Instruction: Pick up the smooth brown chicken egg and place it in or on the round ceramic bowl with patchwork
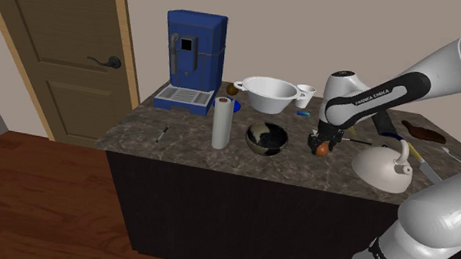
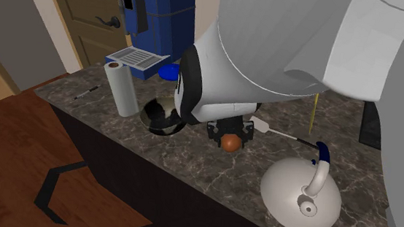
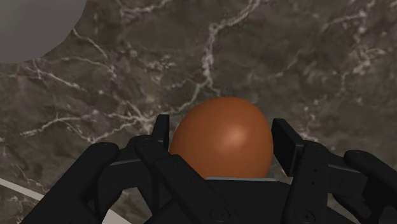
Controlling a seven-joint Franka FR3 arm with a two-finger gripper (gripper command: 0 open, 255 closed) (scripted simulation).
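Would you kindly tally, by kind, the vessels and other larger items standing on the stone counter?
Bowls: 2, patchwork bowl and white bowl
Cup: 1
Blue dish, bowl or plate unclear: 1
Kettle: 1
Paper roll: 1
Coffee machine: 1
Total: 7
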